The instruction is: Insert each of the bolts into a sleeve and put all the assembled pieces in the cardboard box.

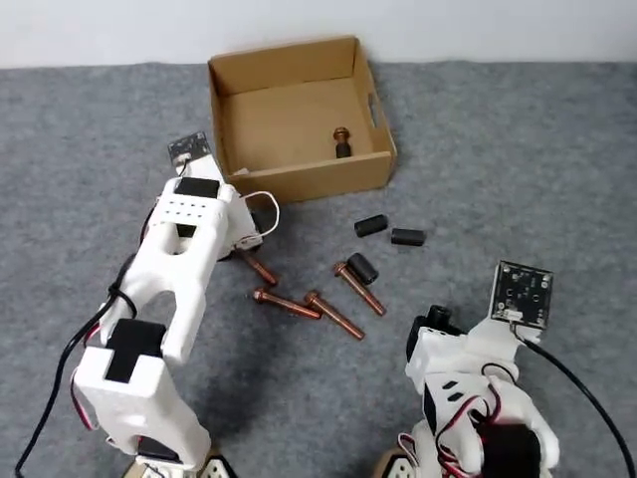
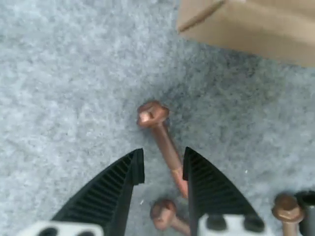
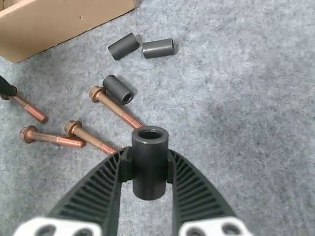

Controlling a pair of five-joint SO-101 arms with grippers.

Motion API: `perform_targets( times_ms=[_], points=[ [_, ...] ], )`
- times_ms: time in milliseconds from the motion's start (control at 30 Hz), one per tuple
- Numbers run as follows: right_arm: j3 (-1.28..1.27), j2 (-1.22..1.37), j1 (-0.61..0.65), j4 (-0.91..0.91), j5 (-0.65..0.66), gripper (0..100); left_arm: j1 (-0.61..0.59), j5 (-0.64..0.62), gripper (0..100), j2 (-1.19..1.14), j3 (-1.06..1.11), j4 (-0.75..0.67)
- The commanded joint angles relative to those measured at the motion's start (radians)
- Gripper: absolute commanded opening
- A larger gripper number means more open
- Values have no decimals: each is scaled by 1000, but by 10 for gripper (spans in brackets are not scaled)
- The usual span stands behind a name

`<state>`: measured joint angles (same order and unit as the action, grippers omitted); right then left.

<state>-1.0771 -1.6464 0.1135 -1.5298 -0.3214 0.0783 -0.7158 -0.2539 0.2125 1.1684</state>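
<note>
L end effector [image 2: 162, 156]: fingers part-open, straddling the shank of a copper-coloured hex-head bolt [image 2: 158, 129]. The bolt lies flat on the grey felt-like counter [image 2: 59, 73]. Carpet shows betw. shank and one finger, so not clamped. Can't tell if the other finger touches it. In high view this end effector sits at abt 7 o'clock of the box, near its corner.

R end effector [image 3: 148, 158]: closed onto a black cylindrical sleeve [image 3: 150, 172], gripped at mid-body, open bore twd the wrist camera. R arm at abt 5 o'clock of the counter, well apart from the loose parts.

Open brown cardboard box [image 1: 309, 182] at 12 o'clock of the counter. Inside, twd its 4 o'clock corner: one bolt-in-sleeve piece [image 1: 341, 142].

Loose parts, 6 o'clock of the box:
- second bolt [image 1: 286, 304] and third bolt [image 1: 333, 315], near each other, both flat.
- fourth bolt [image 1: 359, 288], at 2 o'clock of the third, flat.
- sleeve A [image 1: 370, 225] and sleeve B [image 1: 407, 237], on their sides, just beside each other, B at 4 o'clock of A.
- sleeve C [image 1: 361, 267], on its side, just beside the fourth bolt's head.
</note>
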Motion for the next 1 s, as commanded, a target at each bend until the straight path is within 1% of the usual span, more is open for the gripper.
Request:
perform_targets(
  times_ms=[0,267,367,400,500,533,633,733,867,967],
  points=[
    [9,-2,-10,27,8,8,-5,-8,141,-11,-39,-48],
    [9,-2,-10,27,8,8,-11,-11,137,-178,-127,-43],
    [9,-2,-10,27,8,8,-14,-41,131,-235,-176,-35],
    [9,-2,-10,27,8,8,-12,-43,110,-244,-196,-17],
    [9,-10,-10,25,8,8,-6,-43,0,-262,-243,28],
    [9,-10,-10,25,8,8,-5,-43,11,-258,-245,40],
    [9,-12,-10,24,6,8,-5,-40,3,-250,-248,71],
    [9,-12,-10,24,6,8,-3,-38,3,-219,-248,137],
    [12,-13,-8,21,6,8,-3,-34,2,-107,-232,233],
    [14,-13,-1,21,8,8,14,6,2,37,-177,261]
  ],
)
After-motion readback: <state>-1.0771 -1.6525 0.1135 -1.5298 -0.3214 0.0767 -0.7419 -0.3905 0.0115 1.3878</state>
